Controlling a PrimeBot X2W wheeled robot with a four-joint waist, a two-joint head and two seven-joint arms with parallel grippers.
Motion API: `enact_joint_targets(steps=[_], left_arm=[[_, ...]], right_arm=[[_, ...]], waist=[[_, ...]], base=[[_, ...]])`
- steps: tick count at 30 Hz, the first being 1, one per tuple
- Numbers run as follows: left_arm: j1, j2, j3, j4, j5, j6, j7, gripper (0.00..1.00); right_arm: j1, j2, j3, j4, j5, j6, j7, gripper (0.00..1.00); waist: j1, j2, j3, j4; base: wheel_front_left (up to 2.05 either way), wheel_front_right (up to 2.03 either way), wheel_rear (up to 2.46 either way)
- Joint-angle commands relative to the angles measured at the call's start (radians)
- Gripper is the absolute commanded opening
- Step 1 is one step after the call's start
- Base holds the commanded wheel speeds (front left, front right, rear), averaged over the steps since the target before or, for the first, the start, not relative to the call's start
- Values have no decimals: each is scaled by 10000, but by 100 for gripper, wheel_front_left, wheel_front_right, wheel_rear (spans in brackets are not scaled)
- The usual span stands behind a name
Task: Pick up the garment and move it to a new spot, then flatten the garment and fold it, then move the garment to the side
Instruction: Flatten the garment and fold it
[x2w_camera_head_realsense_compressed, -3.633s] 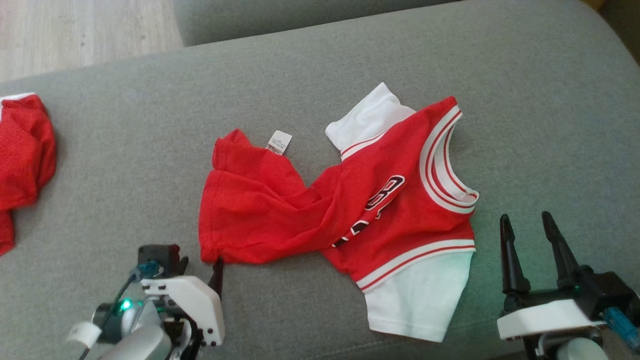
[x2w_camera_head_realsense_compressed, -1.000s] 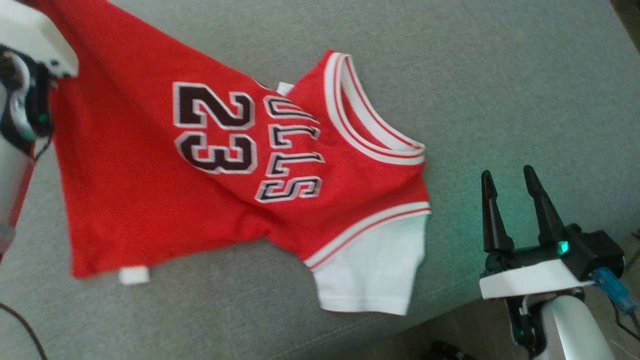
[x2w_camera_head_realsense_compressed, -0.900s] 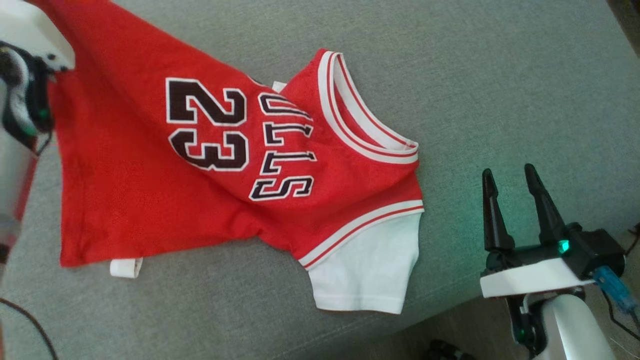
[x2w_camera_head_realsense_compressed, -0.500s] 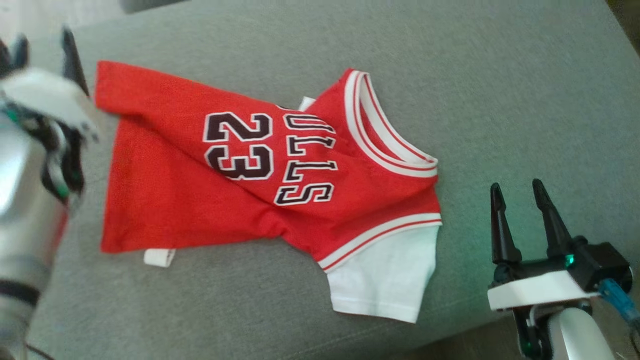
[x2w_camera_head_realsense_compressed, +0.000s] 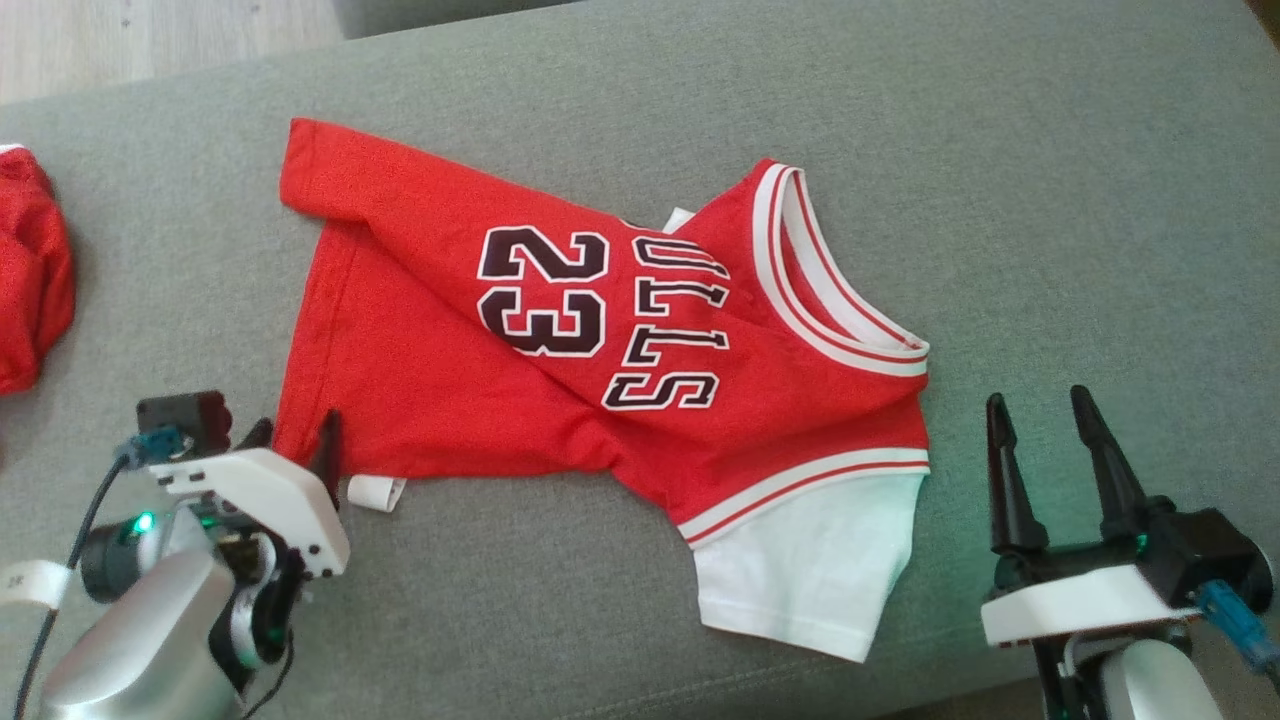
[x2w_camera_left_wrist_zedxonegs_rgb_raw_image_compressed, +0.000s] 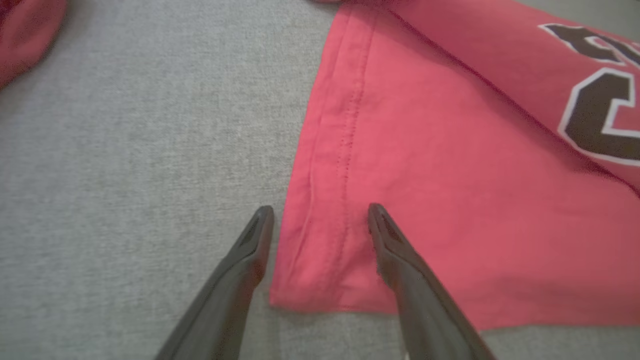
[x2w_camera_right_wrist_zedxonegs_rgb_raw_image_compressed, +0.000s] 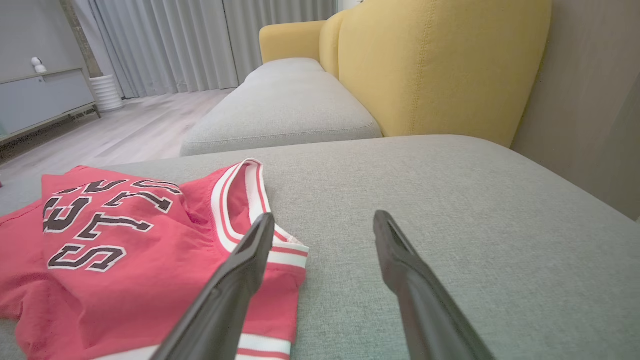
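The left claw (x2w_camera_head_realsense_compressed: 297, 448) stands wide and empty, its forearm rising from the cushion's (x2w_camera_head_realsense_compressed: 1050, 200) near left corner with the fingers pointing away from the robot. In the left wrist view this claw (x2w_camera_left_wrist_zedxonegs_rgb_raw_image_compressed: 320, 212) straddles the hem corner of the jersey (x2w_camera_left_wrist_zedxonegs_rgb_raw_image_compressed: 450, 175), one finger over bare cushion (x2w_camera_left_wrist_zedxonegs_rgb_raw_image_compressed: 125, 175) and the other over red cloth. Whether either finger touches cannot be told.

The right claw (x2w_camera_head_realsense_compressed: 1037, 400) is also wide and empty. It is at the near right edge, just beside the white sleeve but apart from it.

There are two claws, one jersey (x2w_camera_head_realsense_compressed: 450, 380), one white label (x2w_camera_head_realsense_compressed: 378, 492) and one other red cloth (x2w_camera_head_realsense_compressed: 30, 280) at the left edge. The jersey lies mid-cushion, print up, with its hem to the left, its collar to the right and a diagonal fold across the body.

The head view reads the "23". The right wrist view, past its claw (x2w_camera_right_wrist_zedxonegs_rgb_raw_image_compressed: 324, 217), catches the jersey's (x2w_camera_right_wrist_zedxonegs_rgb_raw_image_compressed: 125, 260) lettering and collar, and adds a yellow backrest (x2w_camera_right_wrist_zedxonegs_rgb_raw_image_compressed: 440, 65) and a second cushion (x2w_camera_right_wrist_zedxonegs_rgb_raw_image_compressed: 285, 110).
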Motion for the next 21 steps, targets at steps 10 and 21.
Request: enact_joint_targets(steps=[10,21], left_arm=[[331,870,303,-1232,-365,309,951,5],[1867,1224,798,-2704,-897,1040,566,0]], right_arm=[[-46,-70,261,-301,-132,77,-95,100],[354,-70,106,-220,-180,77,-95,100]], waist=[[0,0,-45,-103],[0,0,-688,297]], base=[[0,0,0],[0,0,0]])
